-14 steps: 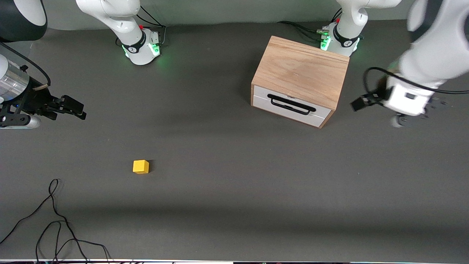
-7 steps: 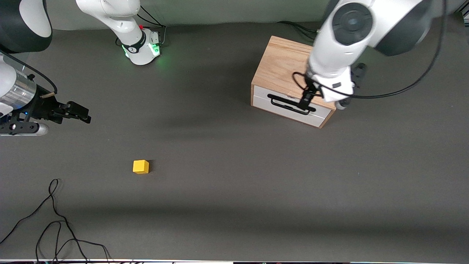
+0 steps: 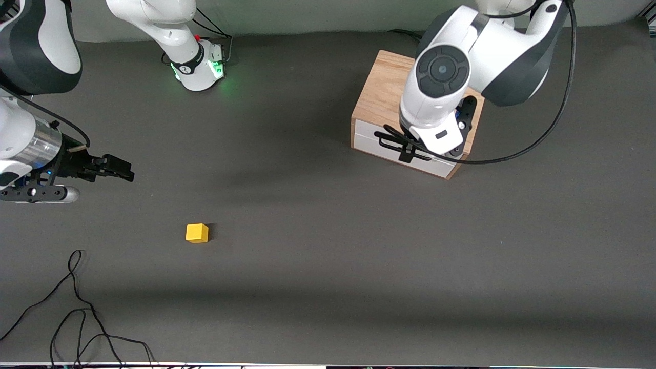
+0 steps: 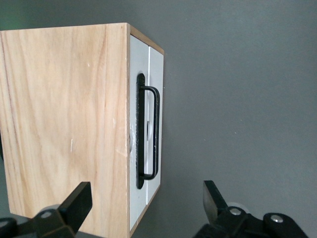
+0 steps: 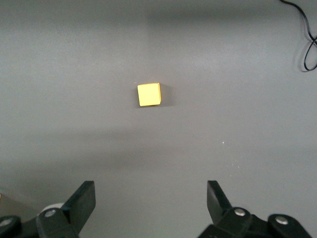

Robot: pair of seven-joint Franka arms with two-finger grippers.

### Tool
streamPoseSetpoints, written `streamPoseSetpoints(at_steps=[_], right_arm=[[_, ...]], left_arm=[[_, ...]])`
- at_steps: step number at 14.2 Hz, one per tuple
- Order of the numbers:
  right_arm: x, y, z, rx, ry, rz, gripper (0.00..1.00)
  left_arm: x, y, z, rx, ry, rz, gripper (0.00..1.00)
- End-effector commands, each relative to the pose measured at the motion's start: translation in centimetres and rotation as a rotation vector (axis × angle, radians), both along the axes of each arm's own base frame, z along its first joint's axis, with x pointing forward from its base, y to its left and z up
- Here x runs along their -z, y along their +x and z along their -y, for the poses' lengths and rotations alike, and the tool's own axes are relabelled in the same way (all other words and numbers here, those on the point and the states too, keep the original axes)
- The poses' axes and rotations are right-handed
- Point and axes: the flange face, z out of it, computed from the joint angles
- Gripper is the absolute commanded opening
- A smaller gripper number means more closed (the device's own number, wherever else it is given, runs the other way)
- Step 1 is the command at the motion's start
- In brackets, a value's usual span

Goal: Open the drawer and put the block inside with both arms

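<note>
The light oak box [image 3: 385, 89] stands near the left arm's base, and its drawer [image 3: 370, 145] is shut. The drawer has a white front and a black wire handle [image 3: 388, 140]. My left gripper [image 3: 410, 150] hangs open over the box's front edge, at the handle. In the left wrist view its fingers straddle the box [image 4: 64, 124] and the drawer front [image 4: 154, 74], with the handle [image 4: 156, 134] just past the left gripper [image 4: 146, 198]. The yellow block [image 3: 197, 232] lies on the mat. My right gripper [image 3: 121, 169] is open and empty, apart from the block, toward the right arm's end. The block [image 5: 149, 94] lies ahead of the right gripper [image 5: 150, 191].
Loose black cables [image 3: 77, 307] lie on the mat near the front camera at the right arm's end; a loop also shows in the right wrist view [image 5: 309, 44]. The grey mat [image 3: 318, 246] covers the table.
My left arm has swung in from the table's end to over the box's front and the drawer handle. My right gripper has crept a little toward the block. The block and box have not moved.
</note>
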Motion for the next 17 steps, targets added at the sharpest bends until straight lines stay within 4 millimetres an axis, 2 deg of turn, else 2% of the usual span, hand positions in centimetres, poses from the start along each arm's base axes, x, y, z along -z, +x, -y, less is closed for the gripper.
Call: streamPoseSetpoints(at_steps=[1,5,7,8,13,17], right_arm=[[1.4,1.5,-0.3,-0.013,0.020,0.006,1.00],[2.7,2.3,-0.3,-0.011,0.024,0.009,1.00],[3.3,2.6,-0.9,-0.021,0.025,0.010,1.00],[4.3,3.0,-1.2,-0.029,0.023,0.008,1.00],[9.5,5.1,-1.5,-0.025,0.032,0.012,1.00],[13.2,6.0,-2.2,-0.062,-0.015,0.017,1.00]], left_arm=[[3.4,0.9,-0.4,-0.033,0.005,-0.021,1.00],[9.7,1.3,-0.6,-0.038,0.018,-0.023,1.00],[11.9,1.5,-0.5,-0.038,0.020,-0.030,1.00],[12.8,1.7,-0.5,-0.038,0.025,-0.034,1.00],[15.7,1.9,-0.5,-0.005,0.038,-0.055,1.00],[17.5,0.7,-0.3,0.027,0.051,-0.085,1.00]])
